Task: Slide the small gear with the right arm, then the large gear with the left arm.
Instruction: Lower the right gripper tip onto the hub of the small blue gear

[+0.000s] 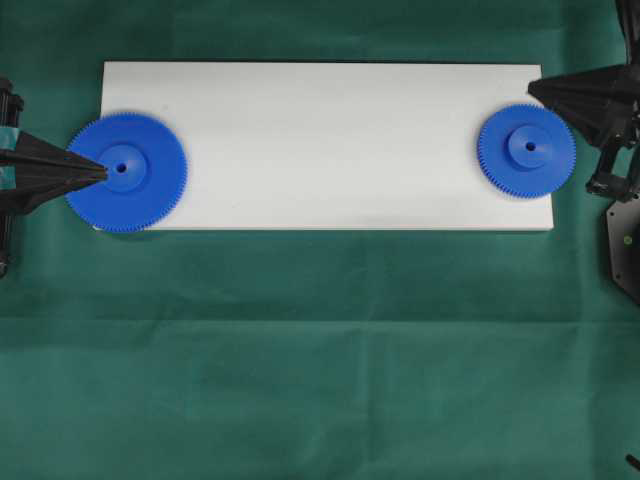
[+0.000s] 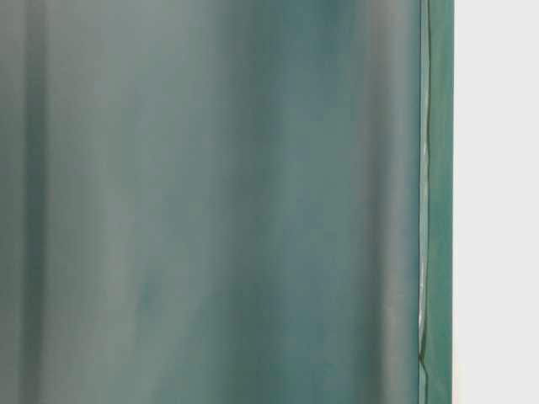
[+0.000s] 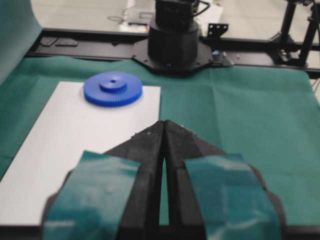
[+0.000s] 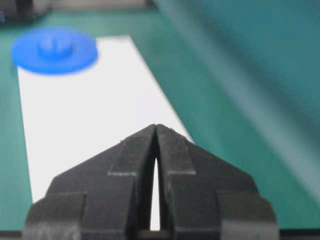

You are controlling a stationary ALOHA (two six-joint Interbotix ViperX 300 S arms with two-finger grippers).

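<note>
The large gear (image 1: pixel 140 195), a wide blue toothed disc, lies on the left end of the white board (image 1: pixel 330 150), overhanging its edge. My left gripper (image 1: pixel 104 172) is shut, and its tip lies over the left side of that gear's hub. The small gear (image 1: pixel 510 175) lies flat at the board's right end. My right gripper (image 1: pixel 531 88) is part open, its tip just off the small gear's far rim. In the left wrist view the shut left gripper (image 3: pixel 164 123) faces the small gear (image 3: pixel 113 89) across the board. In the right wrist view the part open right gripper (image 4: pixel 156 126) faces the blurred large gear (image 4: pixel 54 50).
Green cloth (image 1: pixel 320 350) covers the table around the board. The right arm's black base (image 3: pixel 172 40) stands beyond the small gear. Black arm links (image 1: pixel 620 230) sit at the right edge. A green drape (image 2: pixel 210 202) hangs in the table-level view.
</note>
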